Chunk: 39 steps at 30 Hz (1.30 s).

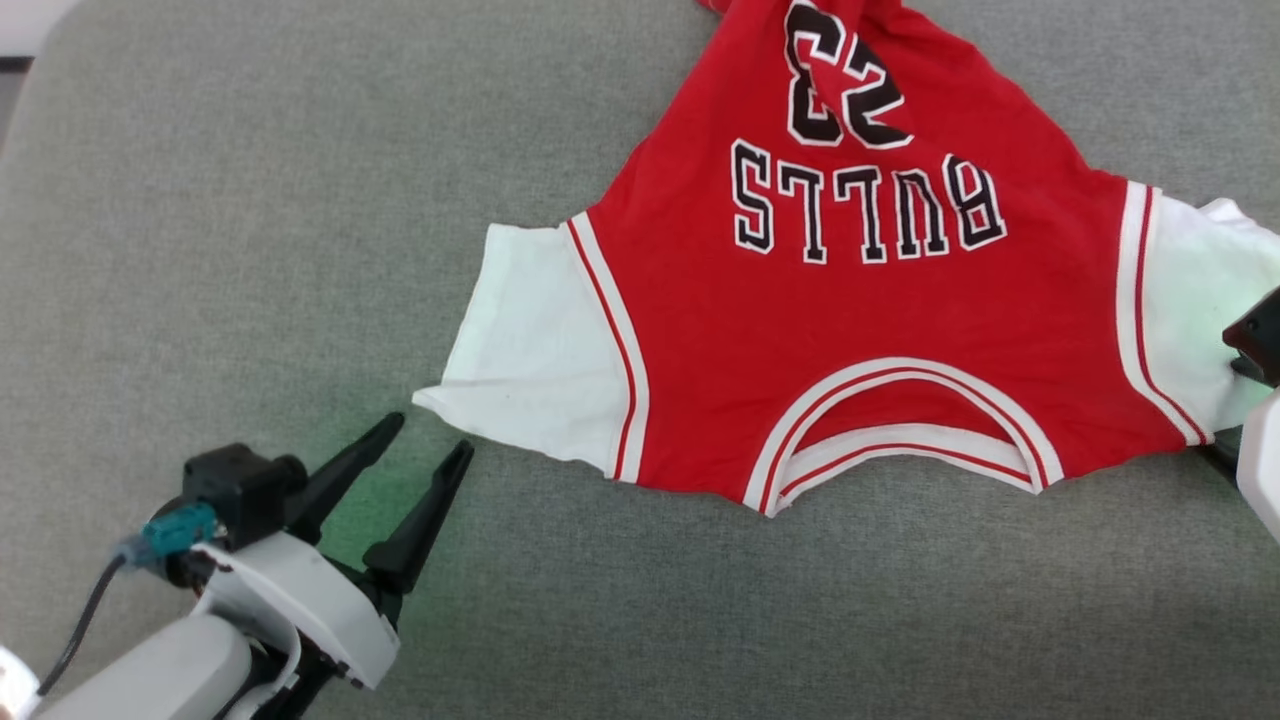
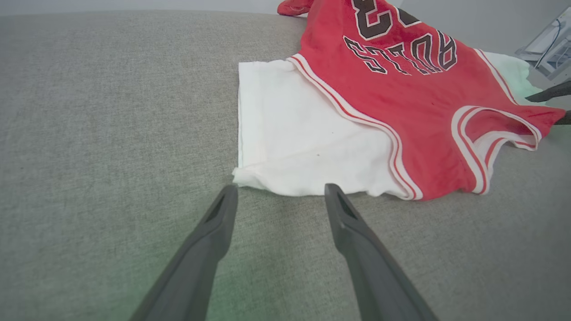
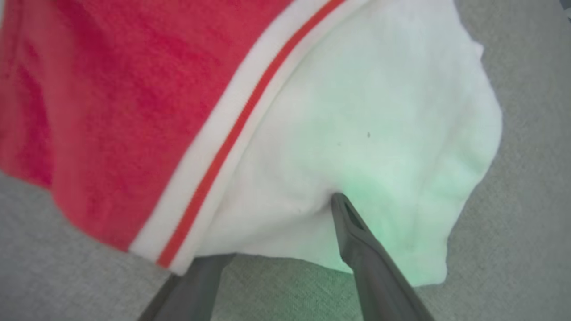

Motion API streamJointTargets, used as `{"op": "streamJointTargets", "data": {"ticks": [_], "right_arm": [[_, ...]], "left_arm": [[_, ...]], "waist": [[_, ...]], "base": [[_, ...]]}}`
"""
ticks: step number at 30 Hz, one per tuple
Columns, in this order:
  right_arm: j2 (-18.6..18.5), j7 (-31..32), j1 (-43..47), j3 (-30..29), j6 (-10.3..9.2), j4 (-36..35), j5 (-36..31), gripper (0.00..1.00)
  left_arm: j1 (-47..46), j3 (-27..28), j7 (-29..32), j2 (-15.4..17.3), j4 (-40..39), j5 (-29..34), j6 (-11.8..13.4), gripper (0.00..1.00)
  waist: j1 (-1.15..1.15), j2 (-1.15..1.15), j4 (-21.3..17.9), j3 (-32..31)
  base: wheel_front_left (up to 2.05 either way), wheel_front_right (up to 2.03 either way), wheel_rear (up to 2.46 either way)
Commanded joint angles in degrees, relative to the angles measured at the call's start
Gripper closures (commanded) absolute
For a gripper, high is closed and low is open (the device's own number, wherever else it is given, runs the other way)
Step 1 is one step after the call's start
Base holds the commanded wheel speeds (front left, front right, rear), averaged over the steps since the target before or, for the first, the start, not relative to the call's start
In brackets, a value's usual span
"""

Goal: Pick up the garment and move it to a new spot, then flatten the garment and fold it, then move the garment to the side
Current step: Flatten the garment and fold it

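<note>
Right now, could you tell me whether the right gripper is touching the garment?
Touching. In the right wrist view, one finger of the right gripper dents the garment at its white sleeve.

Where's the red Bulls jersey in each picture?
Head view: jersey at the upper right, with its print upside down.
Left wrist view: jersey at the upper right.
Right wrist view: jersey across the top, very close.
Shared landmark: the striped armhole trim on the robot's right side.
</note>
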Motion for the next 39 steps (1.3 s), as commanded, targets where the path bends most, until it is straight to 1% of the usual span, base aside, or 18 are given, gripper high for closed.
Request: {"op": "streamJointTargets", "data": {"ticks": [1,2,3,4,8,12,17,20,28,32,35,38,39], "right_arm": [[0.52,-0.21,-0.43,2.85,-0.21,2.26,0.2,0.31],[0.55,-0.58,-0.87,3.91,-0.21,2.88,0.45,0.55],[0.89,-1.32,-1.39,4.6,-0.27,3.38,0.8,0.71],[1.3,-2.02,-1.95,5.1,-0.29,3.87,1.27,1.0],[1.81,-4.11,-3.94,7.21,-0.31,5.37,2.23,1.0],[2.55,-5.67,-5.57,9.38,-0.19,6.31,2.86,1.0],[3.32,-6.65,-7.13,11.52,-0.19,7.45,3.9,1.0],[3.74,-7.0,-8.19,12.61,-0.19,7.75,4.47,1.0],[4.08,-7.7,-10.35,14.77,-0.28,8.63,5.58,1.0],[4.37,-7.94,-11.54,15.37,-0.33,8.74,5.81,1.0],[4.74,-8.18,-12.17,15.88,-0.34,8.94,5.9,1.0],[5.0,-8.29,-12.41,16.19,-0.35,9.18,6.13,1.0],[5.13,-8.45,-12.6,16.37,-0.35,9.29,6.25,1.0]], "left_arm": [[-1.37,-0.27,0.46,-0.04,0.37,0.76,-0.73,0.0],[-1.96,-0.44,0.96,0.01,0.55,0.99,-0.97,0.0],[-2.58,-0.71,1.55,0.17,0.76,1.41,-1.32,0.0],[-3.17,-0.96,2.27,0.43,0.95,1.79,-1.65,0.0],[-5.68,-2.54,5.56,2.16,1.22,4.17,-3.19,0.0],[-8.85,-4.99,10.26,4.12,0.43,7.6,-5.68,0.0],[-13.94,-9.15,17.06,4.56,-0.88,12.28,-8.84,0.0],[-17.09,-10.92,19.93,4.84,-1.61,14.93,-9.74,0.0],[-21.75,-14.12,23.23,4.05,-1.44,19.93,-10.26,0.0],[-23.8,-15.98,24.32,2.58,-0.09,21.31,-10.54,0.0],[-24.99,-17.21,24.13,0.91,1.75,20.78,-10.59,0.0],[-25.64,-18.21,24.28,0.13,3.34,20.51,-10.57,0.0],[-25.86,-18.24,23.72,-0.35,4.14,19.74,-10.51,0.04]], "waist": [[0.0,0.0,0.42,0.88],[0.0,0.0,0.46,1.05],[0.0,0.0,0.49,1.16],[0.0,0.0,0.43,1.27],[0.0,0.0,-0.16,1.74],[0.0,0.0,-0.79,2.04],[0.0,0.0,-1.25,2.47],[0.0,0.0,-1.7,3.06],[0.0,0.0,-2.23,5.08],[0.0,0.0,-2.31,6.03],[0.0,0.0,-2.44,6.59],[0.0,0.0,-2.55,6.8],[0.0,0.0,-2.64,6.88]], "base": [[0.0,0.0,0.0],[0.0,0.0,0.0],[0.0,0.0,0.0],[0.0,0.0,0.0],[0.0,0.0,0.0],[0.0,0.0,0.0],[0.0,0.0,0.0],[0.0,0.0,0.0],[0.0,0.0,0.0],[0.0,0.0,0.0],[0.0,0.0,0.0],[0.0,0.0,0.0],[0.0,0.0,0.0]]}}
